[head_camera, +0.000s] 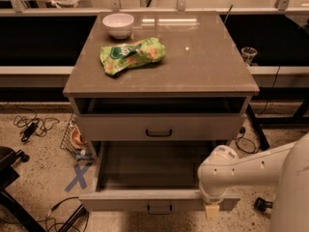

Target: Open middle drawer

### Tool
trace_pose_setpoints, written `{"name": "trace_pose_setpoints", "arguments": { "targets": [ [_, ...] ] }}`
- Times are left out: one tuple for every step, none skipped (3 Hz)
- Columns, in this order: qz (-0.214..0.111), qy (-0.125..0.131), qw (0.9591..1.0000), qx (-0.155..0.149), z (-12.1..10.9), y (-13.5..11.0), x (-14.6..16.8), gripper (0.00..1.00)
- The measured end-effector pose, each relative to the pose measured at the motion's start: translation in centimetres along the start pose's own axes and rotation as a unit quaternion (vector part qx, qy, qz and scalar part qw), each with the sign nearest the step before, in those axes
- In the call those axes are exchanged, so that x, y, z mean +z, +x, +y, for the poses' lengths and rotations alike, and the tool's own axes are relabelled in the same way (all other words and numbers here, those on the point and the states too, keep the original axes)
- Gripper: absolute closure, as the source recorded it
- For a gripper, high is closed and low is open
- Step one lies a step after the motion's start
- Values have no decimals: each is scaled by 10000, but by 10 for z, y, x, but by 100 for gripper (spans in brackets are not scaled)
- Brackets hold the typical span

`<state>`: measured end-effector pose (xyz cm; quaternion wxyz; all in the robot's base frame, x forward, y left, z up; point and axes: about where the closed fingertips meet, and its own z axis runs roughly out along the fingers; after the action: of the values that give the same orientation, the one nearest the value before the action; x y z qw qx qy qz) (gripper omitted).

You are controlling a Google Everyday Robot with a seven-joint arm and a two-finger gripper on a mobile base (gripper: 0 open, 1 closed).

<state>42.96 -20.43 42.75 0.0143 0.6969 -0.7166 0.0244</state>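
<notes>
The middle drawer (154, 200) is pulled far out of the grey-taupe cabinet (203, 66). Its low flat front has a small black bar handle (159, 209), and its plain grey inside (149, 166) holds nothing. My white arm (251, 170) reaches in from the right. My gripper (211, 208) points down at the right end of that drawer front, right of the handle. Above, a taller drawer front (120, 128) with the same kind of handle (158, 133) sits under a dark gap.
A white bowl (118, 24) and a green snack bag (131, 56) lie on the cabinet top. Left of the cabinet are a wire basket (72, 140), a blue tape X (77, 178), cables (31, 125) and a black stand (12, 187). A small glass (248, 54) stands at the right.
</notes>
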Motion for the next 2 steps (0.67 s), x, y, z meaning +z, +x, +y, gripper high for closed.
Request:
{"name": "trace_pose_setpoints", "arguments": {
  "targets": [
    [1, -7, 10000, 0, 1, 0, 0, 0],
    [1, -7, 10000, 0, 1, 0, 0, 0]
  ]
}}
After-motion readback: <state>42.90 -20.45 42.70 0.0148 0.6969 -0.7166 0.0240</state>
